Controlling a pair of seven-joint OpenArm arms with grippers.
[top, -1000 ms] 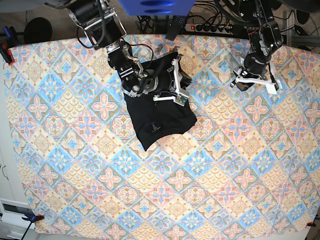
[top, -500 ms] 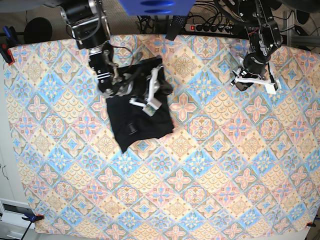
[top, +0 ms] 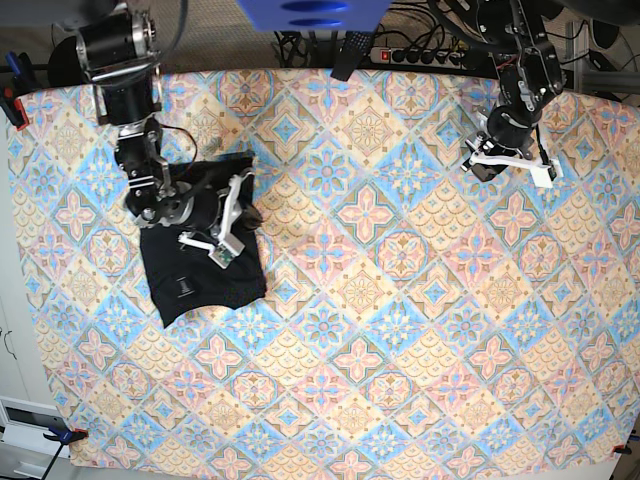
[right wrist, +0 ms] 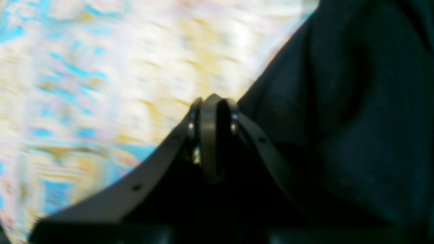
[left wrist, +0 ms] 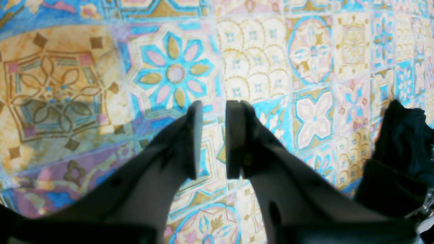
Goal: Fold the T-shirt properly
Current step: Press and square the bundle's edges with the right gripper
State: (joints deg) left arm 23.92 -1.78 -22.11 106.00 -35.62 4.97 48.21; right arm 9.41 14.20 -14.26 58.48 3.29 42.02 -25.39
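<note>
The right gripper [right wrist: 214,103] pinches the shirt [top: 205,275] on the left side of the view, probably to position it; the left gripper [left wrist: 213,105] hangs empty, fingers slightly apart.

A patterned cloth [top: 430,350] spreads across the work area, printed like patchwork tiles in blue, pink, cream and tan. Some squares carry blue flowers with pointed petals, others pink blossoms or rows of cream scallops — the lines between them run slantwise over the surface. Past its left edge lies a pale grey-white strip [top: 16,265], with a thin dark cable [top: 8,345] curling at the far left side of the view. At the near left corner sits a white-and-black object [top: 35,428] — its kind is unclear. A small dark object [top: 626,448] shows at the near right edge, partly cut off.
</note>
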